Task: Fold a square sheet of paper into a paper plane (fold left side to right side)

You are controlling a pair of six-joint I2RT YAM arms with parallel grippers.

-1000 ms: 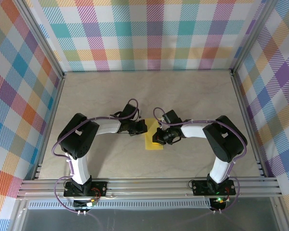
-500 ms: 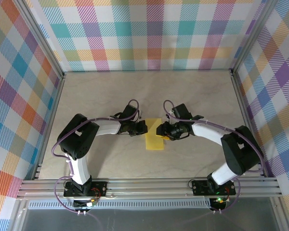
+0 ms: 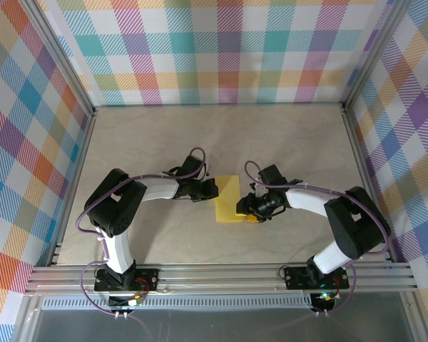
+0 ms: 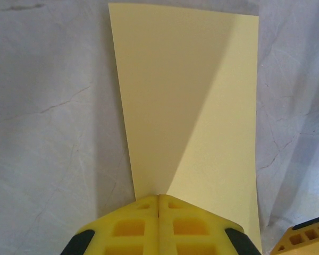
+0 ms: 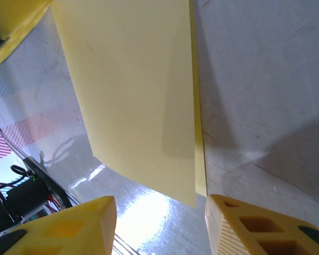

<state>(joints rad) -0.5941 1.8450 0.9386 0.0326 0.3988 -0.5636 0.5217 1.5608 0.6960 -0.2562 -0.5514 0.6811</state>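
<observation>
The square sheet of paper [image 3: 227, 199] lies folded in half on the table, a yellow upright rectangle between the two grippers. In the right wrist view the paper [image 5: 133, 90] shows a thin strip of its lower layer past the top layer's right edge. My left gripper [image 3: 208, 189] is shut, its tips resting at the sheet's left edge; in the left wrist view the left gripper [image 4: 158, 201] meets the paper [image 4: 191, 101] at its near edge. My right gripper [image 3: 247, 211] stands open at the sheet's near right corner, and the corner lies between its fingers, not yet gripped.
The pale marble-patterned tabletop [image 3: 292, 142] is walled by checked panels at the back and sides. An aluminium rail [image 3: 221, 276] runs along the near edge by the arm bases. Both arms reach inward to the table's middle.
My right gripper has opened and let go of the paper, swung right, then come back down to its near right corner. The left gripper has stayed shut in place.
</observation>
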